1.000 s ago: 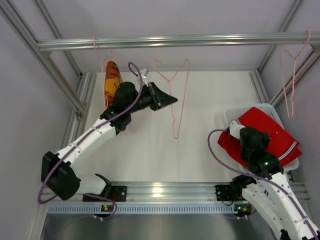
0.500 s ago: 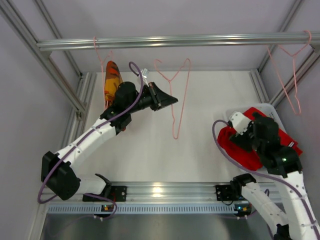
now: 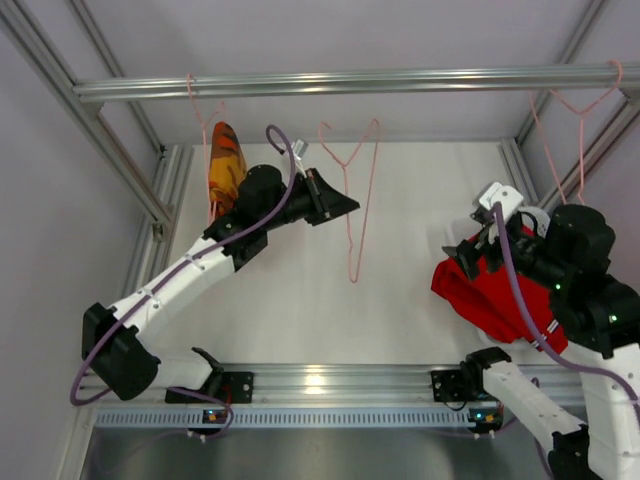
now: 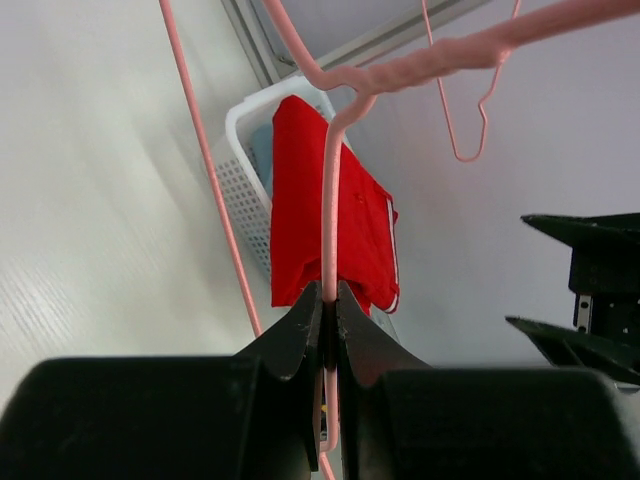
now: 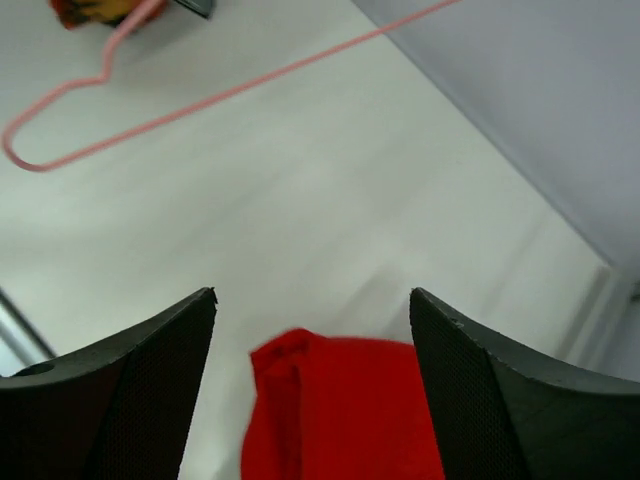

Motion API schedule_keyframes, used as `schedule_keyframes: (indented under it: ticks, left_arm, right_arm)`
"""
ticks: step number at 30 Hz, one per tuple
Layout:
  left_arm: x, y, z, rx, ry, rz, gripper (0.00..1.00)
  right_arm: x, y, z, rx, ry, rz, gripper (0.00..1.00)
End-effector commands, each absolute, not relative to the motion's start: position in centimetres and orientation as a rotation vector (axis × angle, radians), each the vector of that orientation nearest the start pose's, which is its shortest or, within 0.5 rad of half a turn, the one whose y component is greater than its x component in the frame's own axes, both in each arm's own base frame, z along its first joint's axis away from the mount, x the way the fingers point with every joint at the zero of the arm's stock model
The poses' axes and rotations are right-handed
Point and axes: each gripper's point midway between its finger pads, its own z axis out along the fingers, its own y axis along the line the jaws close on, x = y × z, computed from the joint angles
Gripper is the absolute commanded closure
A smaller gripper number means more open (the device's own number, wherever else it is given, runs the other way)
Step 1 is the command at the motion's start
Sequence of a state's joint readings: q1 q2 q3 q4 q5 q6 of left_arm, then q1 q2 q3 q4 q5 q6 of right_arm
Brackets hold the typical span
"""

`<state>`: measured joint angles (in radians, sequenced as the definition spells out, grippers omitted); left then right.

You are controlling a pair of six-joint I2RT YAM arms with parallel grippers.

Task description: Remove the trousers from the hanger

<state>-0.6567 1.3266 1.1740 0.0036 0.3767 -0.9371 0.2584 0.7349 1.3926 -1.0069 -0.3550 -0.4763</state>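
1. At the far left we see the orange-yellow trousers (image 3: 225, 165) draped over the left hanger (image 3: 191, 95), which hangs from the rail (image 3: 400, 80) above the table (image 3: 420, 200). They sit just behind the left arm's wrist.
2. Next comes the left gripper (image 4: 328, 300). Its fingers are clenched tight on the pink wire of the middle hanger (image 4: 331, 200); in the left wrist view the wire runs straight up out of the pinched fingertips.
3. That middle hanger is held off the rail by the left gripper, and its long wire frame reaches down over the middle of the table.
4. Further right, the red trousers (image 3: 475, 295) lie folded at the right side of the table, draped over the rim of a white basket (image 4: 240, 200). A sliver of light blue cloth (image 4: 260, 160) shows inside the basket, just beside the red.
5. The right gripper (image 5: 312, 296) hovers above the red trousers' left edge. Its fingers are spread wide and released; we see the red cloth below the gap, not touching either finger.
6. At the far right, the right hanger (image 3: 583, 140) hangs from the rail's end, well apart from both grippers.
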Motion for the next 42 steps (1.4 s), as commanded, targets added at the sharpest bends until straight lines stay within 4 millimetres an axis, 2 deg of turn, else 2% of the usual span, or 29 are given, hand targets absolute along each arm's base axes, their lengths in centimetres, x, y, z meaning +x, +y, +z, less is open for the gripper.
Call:
schedule_keyframes:
  ticks: [1, 3, 4, 5, 6, 7, 8, 9, 10, 12, 14, 16, 20, 23, 32, 37, 42]
  left_arm:
    - [29.0, -32.6, 36.2, 0.009, 1.885, -1.368, 1.0]
    - [29.2, -32.5, 35.5, -0.029, 1.938, -1.331, 1.0]
    - [29.4, -32.5, 35.3, -0.04, 1.94, -1.324, 1.0]
    - [29.2, -32.5, 35.0, -0.051, 1.966, -1.312, 1.0]
    - [29.1, -32.6, 34.8, -0.056, 1.977, -1.31, 1.0]
    - [29.5, -32.3, 34.5, -0.099, 1.982, -1.269, 1.0]
    - [29.6, -32.2, 34.2, -0.119, 1.998, -1.235, 1.0]
    - [29.5, -32.2, 34.0, -0.121, 2.03, -1.199, 1.0]
    - [29.7, -32.0, 34.1, -0.136, 2.026, -1.171, 1.0]
    - [29.8, -31.7, 34.1, -0.151, 2.033, -1.128, 1.0]
    - [29.6, -32.0, 34.3, -0.144, 2.028, -1.105, 1.0]
    - [29.1, -32.5, 34.6, -0.114, 2.03, -1.108, 1.0]
    - [27.6, -33.9, 35.1, -0.025, 2.016, -1.09, 1.0]
    - [27.4, -34.1, 35.3, 0.005, 2.007, -1.09, 1.0]
    - [27.5, -34.4, 37.1, 0.018, 1.949, -1.127, 1.0]
    - [27.5, -34.7, 37.1, 0.023, 1.95, -1.132, 1.0]
    - [27.2, -35.2, 36.9, 0.031, 1.956, -1.146, 1.0]
  right_arm:
    - [16.4, 14.2, 38.9, -0.918, 1.56, 0.562, 0.24]
    - [16.1, 16.7, 39.5, -0.811, 1.571, 0.83, 0.27]
    - [16.9, 16.9, 39.5, -0.814, 1.54, 0.821, 0.27]
    - [16.4, 18.1, 39.6, -0.755, 1.575, 0.978, 0.27]
    - [16.8, 18.7, 38.4, -0.718, 1.609, 1.054, 0.27]
    - [17.4, 19.3, 39.6, -0.713, 1.539, 1.093, 0.27]
    - [17.4, 19.9, 39.7, -0.648, 1.565, 1.182, 0.27]
    - [17.8, 20.4, 39.0, -0.62, 1.581, 1.229, 0.28]
    - [18.1, 21.2, 39.9, -0.592, 1.553, 1.287, 0.28]
    - [18.8, 22.2, 39.6, -0.559, 1.559, 1.34, 0.27]
    - [19.1, 23.3, 39.8, -0.543, 1.543, 1.349, 0.27]
    - [19.4, 24.7, 39.0, -0.552, 1.566, 1.353, 0.28]
    - [19.8, 26.4, 38.1, -0.579, 1.584, 1.399, 0.34]
    - [20.0, 26.8, 37.3, -0.598, 1.599, 1.392, 0.38]
    - [19.9, 27.0, 34.1, -0.641, 1.686, 1.37, 0.41]
    - [19.8, 27.7, 33.2, -0.69, 1.686, 1.349, 0.41]
    - [20.8, 28.4, 32.5, -0.729, 1.698, 1.312, 0.44]
